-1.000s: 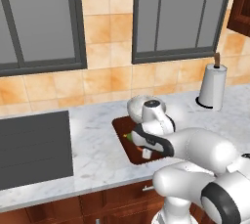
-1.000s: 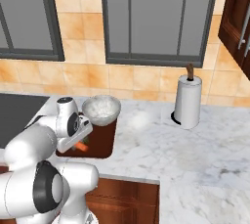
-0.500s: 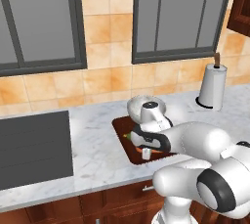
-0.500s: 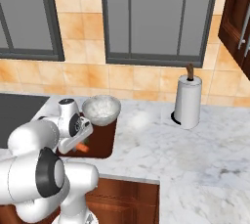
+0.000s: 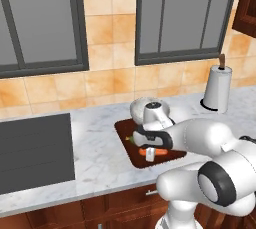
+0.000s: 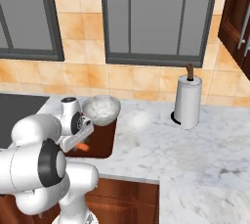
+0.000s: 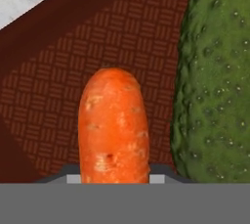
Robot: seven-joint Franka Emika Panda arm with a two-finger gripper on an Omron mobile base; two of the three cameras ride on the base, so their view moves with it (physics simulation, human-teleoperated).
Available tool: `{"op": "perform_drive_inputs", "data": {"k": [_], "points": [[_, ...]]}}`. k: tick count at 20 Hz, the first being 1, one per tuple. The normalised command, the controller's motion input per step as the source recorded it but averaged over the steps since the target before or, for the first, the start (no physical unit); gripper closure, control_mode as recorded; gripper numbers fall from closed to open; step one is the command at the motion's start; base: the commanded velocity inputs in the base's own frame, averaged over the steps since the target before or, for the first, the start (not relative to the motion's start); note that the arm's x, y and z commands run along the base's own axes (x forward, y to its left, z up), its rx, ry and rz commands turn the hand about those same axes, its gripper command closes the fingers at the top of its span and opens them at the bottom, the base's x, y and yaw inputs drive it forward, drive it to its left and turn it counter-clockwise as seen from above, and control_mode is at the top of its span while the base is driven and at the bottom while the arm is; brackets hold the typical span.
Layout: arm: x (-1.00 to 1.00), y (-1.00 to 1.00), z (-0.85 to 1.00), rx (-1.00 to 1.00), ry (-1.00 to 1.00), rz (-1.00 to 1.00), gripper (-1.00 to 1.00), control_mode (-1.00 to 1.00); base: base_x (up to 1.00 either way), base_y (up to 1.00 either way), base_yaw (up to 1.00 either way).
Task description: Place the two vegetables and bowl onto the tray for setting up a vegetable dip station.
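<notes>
My gripper (image 7: 114,178) is shut on the orange carrot (image 7: 114,125), which sticks out between the fingertips just above the dark reddish-brown tray (image 7: 58,86). The dark green cucumber (image 7: 215,81) lies on the tray right beside the carrot. From the left base view, the gripper (image 5: 151,155) holds the carrot (image 5: 159,151) low over the tray (image 5: 125,132), and a bit of the cucumber (image 5: 129,138) peeks out by the hand. The speckled bowl (image 6: 101,109) stands at the tray's (image 6: 102,142) far end. The carrot (image 6: 83,146) shows under the hand.
A paper towel roll on a stand (image 5: 217,89) stands at the back right of the marble counter (image 5: 95,153). The dark cooktop (image 5: 32,150) lies to the tray's left. A tiled wall with windows runs behind.
The arm's elbow has swung a little. The hand, with the carrot in it, has stayed low over the tray in almost the same place.
</notes>
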Motion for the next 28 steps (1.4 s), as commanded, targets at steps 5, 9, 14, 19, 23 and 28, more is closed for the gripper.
{"op": "perform_drive_inputs", "data": {"k": [5, 9, 14, 19, 23, 28], "points": [[0.00, 0.00, 0.00, 0.00, 0.00, 0.01, -1.00, -1.00, 0.00, 0.00, 0.00], [0.00, 0.00, 0.00, 0.00, 0.00, 0.00, -1.00, -1.00, 0.00, 0.00, 0.00], [-0.07, 0.00, 0.00, 0.00, 0.00, 0.00, -1.00, -1.00, 0.00, 0.00, 0.00], [-0.16, 0.00, 0.06, 0.00, 0.00, 0.00, -1.00, -1.00, 0.00, 0.00, 0.00], [-0.10, -0.05, 0.21, 0.00, 0.00, 0.00, -1.00, -1.00, 0.00, 0.00, 0.00], [0.00, -0.01, 0.29, 0.00, 0.00, 0.00, -1.00, -1.00, 0.00, 0.00, 0.00]]}}
